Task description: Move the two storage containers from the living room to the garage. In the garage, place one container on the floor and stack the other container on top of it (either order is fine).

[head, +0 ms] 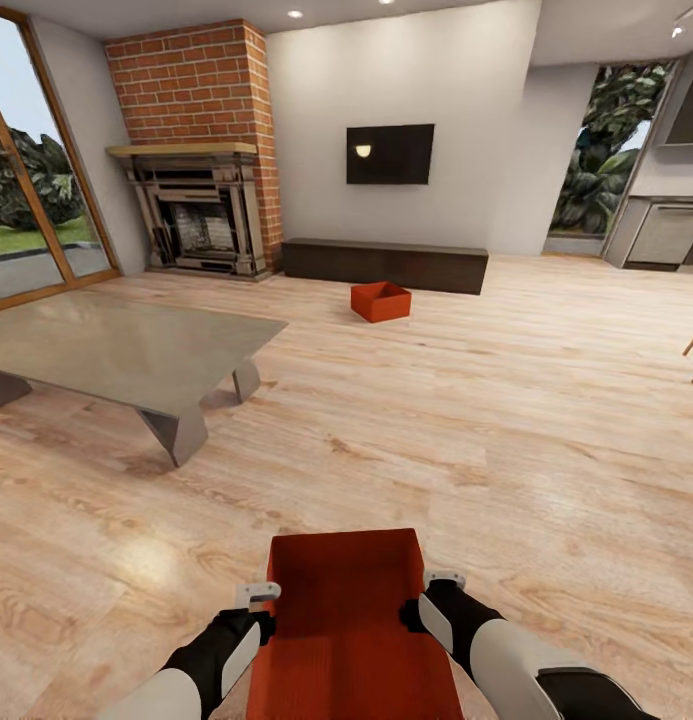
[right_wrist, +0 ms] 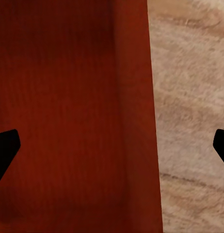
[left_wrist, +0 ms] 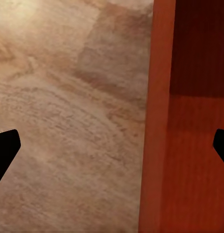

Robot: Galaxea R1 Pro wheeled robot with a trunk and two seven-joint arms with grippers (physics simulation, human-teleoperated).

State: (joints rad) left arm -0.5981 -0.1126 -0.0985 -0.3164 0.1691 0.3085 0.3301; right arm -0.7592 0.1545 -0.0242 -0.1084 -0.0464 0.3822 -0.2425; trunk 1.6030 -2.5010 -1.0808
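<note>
We are in the living room, on the light wood-plank floor (head: 506,400). At the lower centre of the head view we see the long container (head: 346,620), a red-orange lidless tray, between our two arms. The left claw (head: 254,598) sits at the tray's left wall, and the right claw (head: 438,590) sits at its right wall.

In the left wrist view, the left claw (left_wrist: 112,148) is spread, one fingertip (left_wrist: 4,150) over the planks and the other over the tray interior, straddling the wall (left_wrist: 158,121). In the right wrist view, the right claw (right_wrist: 112,148) is likewise spread across the opposite wall (right_wrist: 136,121).

The deeper container (head: 380,301) stands on the floor at mid-frame, just in front of the dark low cabinet (head: 386,264). The grey bench (head: 116,345) stands at the left.
</note>
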